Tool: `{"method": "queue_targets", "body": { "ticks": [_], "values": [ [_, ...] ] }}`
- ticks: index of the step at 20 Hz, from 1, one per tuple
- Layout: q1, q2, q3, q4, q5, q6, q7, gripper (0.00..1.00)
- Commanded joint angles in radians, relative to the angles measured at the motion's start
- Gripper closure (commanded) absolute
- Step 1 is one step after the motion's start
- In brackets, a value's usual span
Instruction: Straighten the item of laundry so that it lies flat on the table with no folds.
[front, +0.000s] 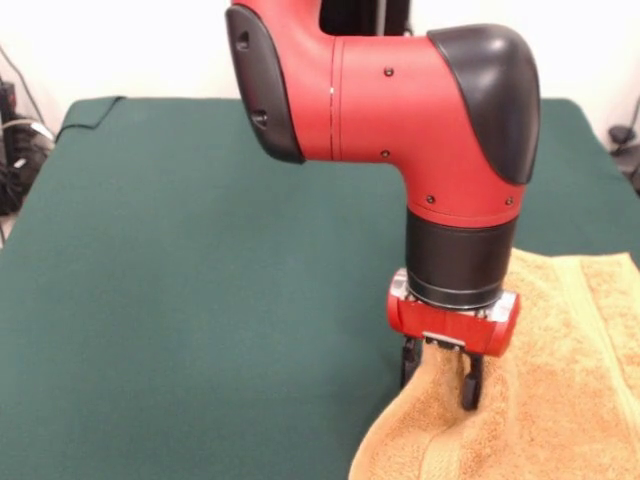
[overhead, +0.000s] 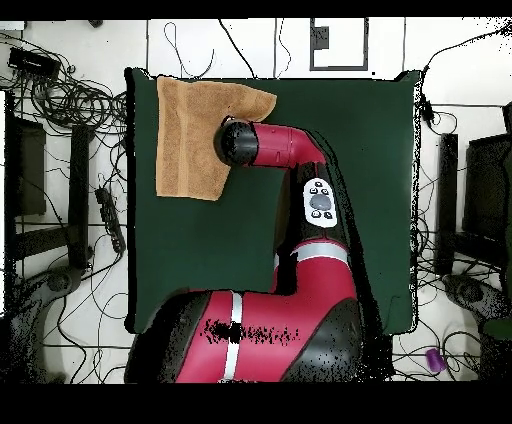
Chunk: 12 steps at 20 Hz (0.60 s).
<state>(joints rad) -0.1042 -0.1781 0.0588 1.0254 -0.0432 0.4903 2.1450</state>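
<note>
From the front, the open gripper straddles a raised ridge of the orange-tan towel, which lies at the near right corner of the green table. From overhead, the towel sits at the table's upper left corner, its right edge hidden under the arm's wrist.

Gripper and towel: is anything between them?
Nothing. In the front view the gripper has its open jaws around a raised fold of the towel, in direct contact.
</note>
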Motion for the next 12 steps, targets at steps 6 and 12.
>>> {"method": "queue_targets", "body": {
  "ticks": [6,12],
  "values": [
    [-0.014,0.046,0.096,0.085,-0.045,0.109,-0.090,0.00],
    [-0.013,0.046,0.093,0.088,-0.041,0.100,-0.073,1.00]
  ]
}}
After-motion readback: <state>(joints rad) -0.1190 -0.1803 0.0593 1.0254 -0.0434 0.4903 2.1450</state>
